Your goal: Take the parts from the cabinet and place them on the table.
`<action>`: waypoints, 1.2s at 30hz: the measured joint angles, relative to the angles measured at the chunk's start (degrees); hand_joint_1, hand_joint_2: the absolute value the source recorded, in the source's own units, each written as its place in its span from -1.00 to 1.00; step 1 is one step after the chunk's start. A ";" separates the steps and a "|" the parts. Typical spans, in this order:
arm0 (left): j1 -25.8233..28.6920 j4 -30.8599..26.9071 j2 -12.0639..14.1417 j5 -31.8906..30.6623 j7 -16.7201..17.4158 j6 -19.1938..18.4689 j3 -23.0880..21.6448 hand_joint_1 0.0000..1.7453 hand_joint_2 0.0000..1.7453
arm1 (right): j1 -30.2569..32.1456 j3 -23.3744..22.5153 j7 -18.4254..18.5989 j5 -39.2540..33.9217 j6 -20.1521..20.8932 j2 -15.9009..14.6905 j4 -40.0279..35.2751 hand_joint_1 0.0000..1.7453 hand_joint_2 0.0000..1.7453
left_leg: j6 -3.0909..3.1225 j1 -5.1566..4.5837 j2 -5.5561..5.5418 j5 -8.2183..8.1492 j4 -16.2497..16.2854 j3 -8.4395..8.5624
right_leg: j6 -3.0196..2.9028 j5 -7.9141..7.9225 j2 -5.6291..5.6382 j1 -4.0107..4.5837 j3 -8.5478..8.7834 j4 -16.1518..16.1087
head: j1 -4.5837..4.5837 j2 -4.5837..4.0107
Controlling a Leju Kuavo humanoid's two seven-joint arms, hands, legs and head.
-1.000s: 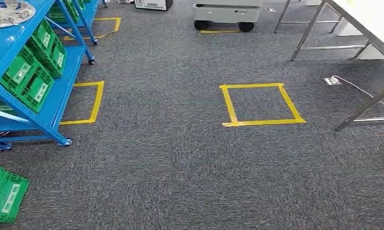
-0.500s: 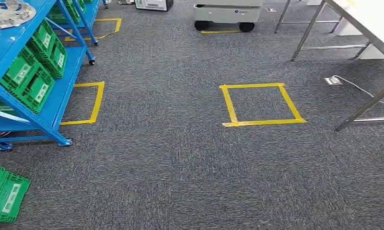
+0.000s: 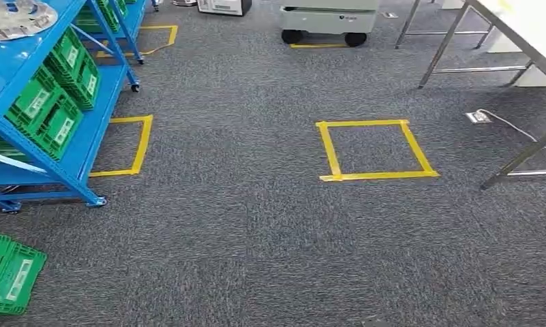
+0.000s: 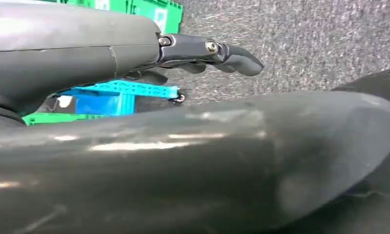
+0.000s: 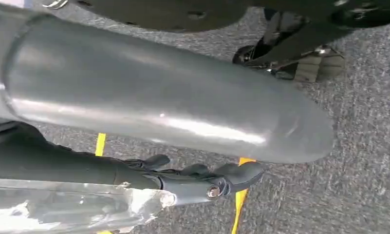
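Grey carpet [image 3: 256, 231] is spreading across the floor, with a yellow tape square [image 3: 375, 150] lying mid-room. The blue cabinet [image 3: 48, 143] is standing at the left, green bins [image 3: 52, 102] sitting on its shelf and metal parts [image 3: 18, 17] resting on top. The table [image 3: 522, 34] is standing far right (well apart from the cabinet). Left hand [image 4: 202, 53] is hanging over carpet, fingers loosely extended, gripping nothing. Right hand [image 5: 197, 178] is hanging likewise, fingers apart, carrying nothing.
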 joint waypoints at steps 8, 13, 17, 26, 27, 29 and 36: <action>-0.06 0.09 0.31 -0.33 0.35 0.26 0.00 -1.00 -1.00 | -0.39 -0.26 0.02 0.20 -0.07 0.48 0.00 -1.00 -1.00 | -3.00 0.47 -0.72 -0.54 2.17 -1.14 | -1.04 6.56 1.17 -0.96 6.62 -14.02 | 0.41 0.00; -0.22 0.09 0.17 -0.52 0.48 0.37 0.00 -1.00 -1.00 | -0.30 -0.33 0.00 0.42 -0.15 0.46 0.00 -1.00 -1.00 | -2.78 0.36 -0.22 -11.20 16.89 -6.92 | -3.34 7.91 0.43 0.08 4.67 -14.15 | -0.22 0.00; -0.29 0.09 0.13 -0.96 0.50 0.44 0.00 -1.00 -1.00 | -0.36 -0.41 0.00 0.52 -0.20 0.46 0.00 -1.00 -1.00 | -1.03 -1.00 -0.23 -8.13 13.66 -2.69 | -3.89 9.28 0.23 0.98 3.02 -14.12 | -0.17 0.00; -0.43 0.09 0.02 -1.33 0.52 0.61 0.00 -1.00 -1.00 | -0.30 -0.83 0.00 0.83 -0.24 0.50 0.00 -1.00 -1.00 | 0.48 -1.57 0.03 -3.13 0.48 2.99 | -1.54 7.45 0.13 1.10 0.19 -11.48 | 0.04 0.00; -0.40 0.09 -0.02 -1.46 0.52 0.61 -0.02 -1.00 -1.00 | -0.35 -0.85 -0.02 0.85 -0.24 0.48 0.00 -1.00 -1.00 | 0.65 -1.56 0.04 -2.67 0.49 2.35 | -1.26 4.09 0.12 1.04 -1.03 -7.04 | 0.07 0.00; -0.35 0.09 -0.02 -1.53 0.52 0.66 -0.02 -1.00 -1.00 | -0.38 -0.85 -0.02 0.90 -0.24 0.48 0.00 -1.00 -1.00 | 0.62 -1.56 0.19 -1.81 0.53 1.09 | -0.84 0.63 0.10 1.03 -3.05 1.10 | 0.07 0.00; -0.36 0.09 0.07 -1.62 0.52 0.72 -0.02 -1.00 -1.00 | -0.85 -0.85 -0.04 1.09 -0.22 0.48 0.00 -1.00 -1.00 | -0.82 -1.79 0.30 0.53 1.19 -1.41 | -0.89 4.72 0.33 0.62 11.35 -16.63 | -0.13 0.00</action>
